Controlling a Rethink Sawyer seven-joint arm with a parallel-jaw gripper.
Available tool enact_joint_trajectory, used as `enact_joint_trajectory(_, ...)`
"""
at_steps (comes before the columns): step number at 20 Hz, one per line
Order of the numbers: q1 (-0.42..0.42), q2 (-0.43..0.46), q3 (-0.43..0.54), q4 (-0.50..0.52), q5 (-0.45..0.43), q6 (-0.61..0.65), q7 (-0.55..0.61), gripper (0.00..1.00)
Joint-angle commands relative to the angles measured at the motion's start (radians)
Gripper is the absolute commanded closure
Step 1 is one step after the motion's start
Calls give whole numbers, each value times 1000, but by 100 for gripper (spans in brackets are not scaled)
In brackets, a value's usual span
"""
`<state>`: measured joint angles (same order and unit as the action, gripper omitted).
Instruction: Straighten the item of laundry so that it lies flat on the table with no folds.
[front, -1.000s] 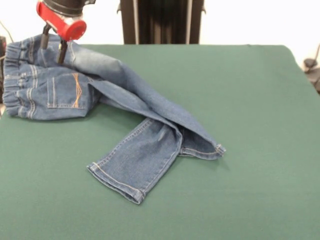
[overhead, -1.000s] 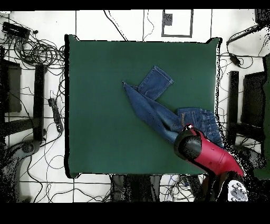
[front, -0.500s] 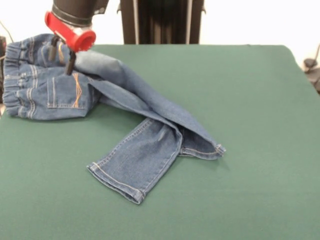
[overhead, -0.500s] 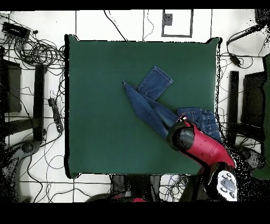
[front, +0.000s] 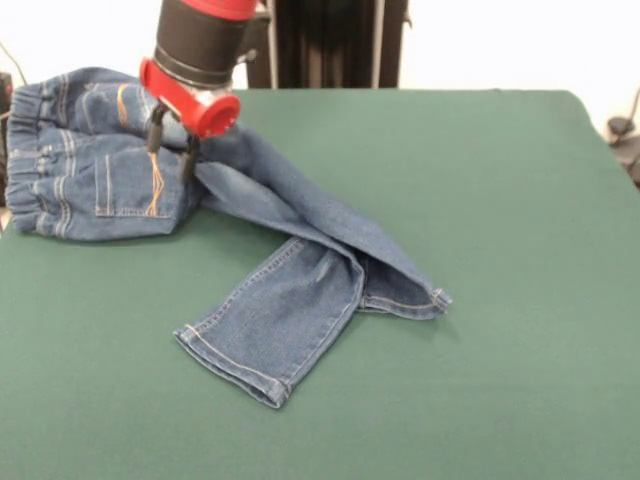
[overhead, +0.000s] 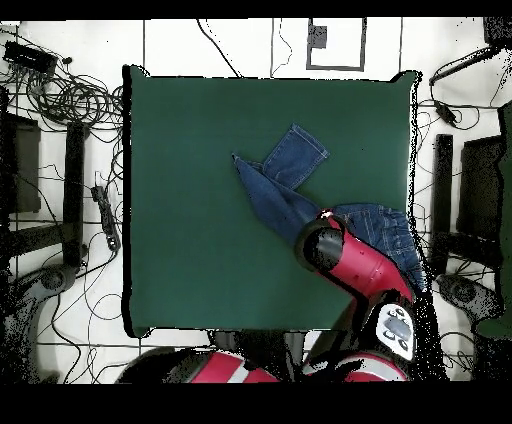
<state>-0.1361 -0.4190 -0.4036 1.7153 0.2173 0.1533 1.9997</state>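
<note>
Black fingers (front: 171, 145) under a red collar hang spread apart, w/ nothing between them, tips just above or touching the denim where the seat meets the upper leg; can't tell which. Vs 1 s ago the gripper has moved off the waistband corner, toward the table centre and lower; in the overhead view the arm (overhead: 345, 262) now covers the spot where leg joins seat. Jeans (front: 270, 230) unchanged since then: same folds, same place. Faded blue denim, gathered elastic waistband at the table's left edge in the front view, orange-stitched back pocket facing up. One leg runs diagonally to a pale-stitched hem, the other is doubled under it and pokes out toward the front. Dark green felt-like table (front: 500, 250), flat, rounded corners.
</note>
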Motion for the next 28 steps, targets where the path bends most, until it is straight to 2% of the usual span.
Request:
enact_joint_trajectory(1,27,81,188,-1,101,-92,268,0)
enact_joint_trajectory(5,-2,73,253,0,66,-161,222,0)
enact_joint_trajectory(8,-48,52,332,11,45,-164,200,0)
enact_joint_trajectory(12,-70,42,372,14,36,-173,192,0)
enact_joint_trajectory(18,-60,16,374,6,41,-141,176,0)
enact_joint_trajectory(28,-121,-48,493,9,6,-107,131,0)
